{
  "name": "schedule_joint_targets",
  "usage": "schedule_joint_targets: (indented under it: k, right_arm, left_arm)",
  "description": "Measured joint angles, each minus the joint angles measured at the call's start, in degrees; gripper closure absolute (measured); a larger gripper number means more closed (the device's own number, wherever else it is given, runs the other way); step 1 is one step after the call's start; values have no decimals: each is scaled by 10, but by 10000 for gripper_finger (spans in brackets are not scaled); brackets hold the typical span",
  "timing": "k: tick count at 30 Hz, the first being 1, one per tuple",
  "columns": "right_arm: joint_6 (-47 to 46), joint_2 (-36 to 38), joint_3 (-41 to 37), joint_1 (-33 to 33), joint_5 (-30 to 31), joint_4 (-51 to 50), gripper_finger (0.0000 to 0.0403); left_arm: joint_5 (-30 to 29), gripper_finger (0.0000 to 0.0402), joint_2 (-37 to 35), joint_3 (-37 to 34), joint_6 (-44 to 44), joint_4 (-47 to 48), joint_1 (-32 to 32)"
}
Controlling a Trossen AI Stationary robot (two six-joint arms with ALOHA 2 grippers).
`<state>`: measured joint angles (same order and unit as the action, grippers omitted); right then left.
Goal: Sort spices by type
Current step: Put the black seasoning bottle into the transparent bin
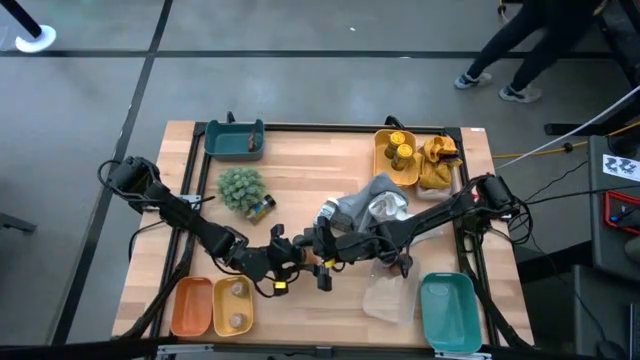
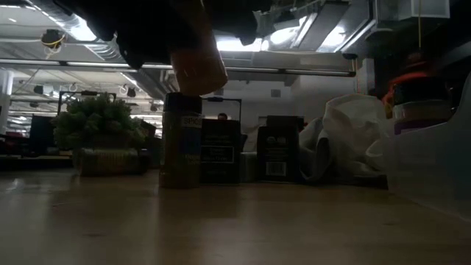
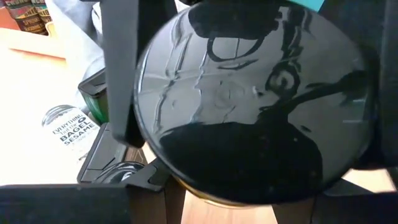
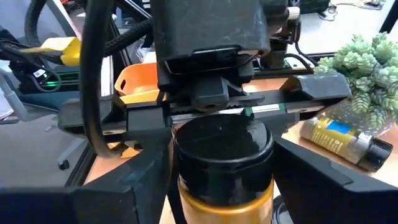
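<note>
A spice jar with a black lid (image 4: 222, 144) and an amber body (image 4: 224, 193) hangs above the middle of the table (image 1: 300, 160), with my left gripper (image 1: 288, 258) shut on it. In the low view the jar (image 2: 199, 66) hangs tilted above another jar (image 2: 181, 140) that stands on the table. My right gripper (image 4: 224, 180) faces the left one, open, one finger on either side of the jar's body. I cannot tell whether they touch it. My left gripper pinches the jar between its two fingers, coming slanting down from the table's left. One finger (image 3: 118, 74) runs past the rim of the lid (image 3: 249, 106). The lid hides where the fingers meet the jar. The jar is lifted clear, slightly tilted.
A green plant ball (image 1: 241, 187) has a jar (image 4: 342, 140) lying beside it. Grey and white cloths (image 1: 370, 205) lie mid-table. Bins stand around: teal (image 1: 235, 138), yellow with jars (image 1: 397, 155), orange (image 1: 192, 305), yellow (image 1: 233, 305), teal (image 1: 447, 310). A bagel-seasoning jar (image 3: 68, 127) lies on the table.
</note>
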<state>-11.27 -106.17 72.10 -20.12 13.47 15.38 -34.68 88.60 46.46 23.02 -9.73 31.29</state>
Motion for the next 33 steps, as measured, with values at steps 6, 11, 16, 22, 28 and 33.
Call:
schedule_joint_targets:
  k: [6, 11, 16, 22, 28, 33]
  right_arm:
    - [19, 0, 0, -1, -1, 11, 191]
    - [20, 0, 0, -1, -5, 10, 196]
    - [20, 2, 0, -1, -8, 5, 196]
    - [12, 19, 0, -1, -12, -26, 196]
    - [-14, 54, 0, -2, -16, -100, 196]
    - [-40, 100, 0, -11, -12, -177, 196]
  left_arm:
    - [0, 237, 0, 0, -24, 0, 0]
    - [0, 237, 0, 0, -24, 0, 0]
    - [1, 228, 0, 0, -20, 0, 0]
    - [0, 170, 0, 0, -1, -1, 0]
    - [-2, 133, 0, 0, -10, 1, 0]
    - [-2, 131, 0, 0, -20, 4, 0]
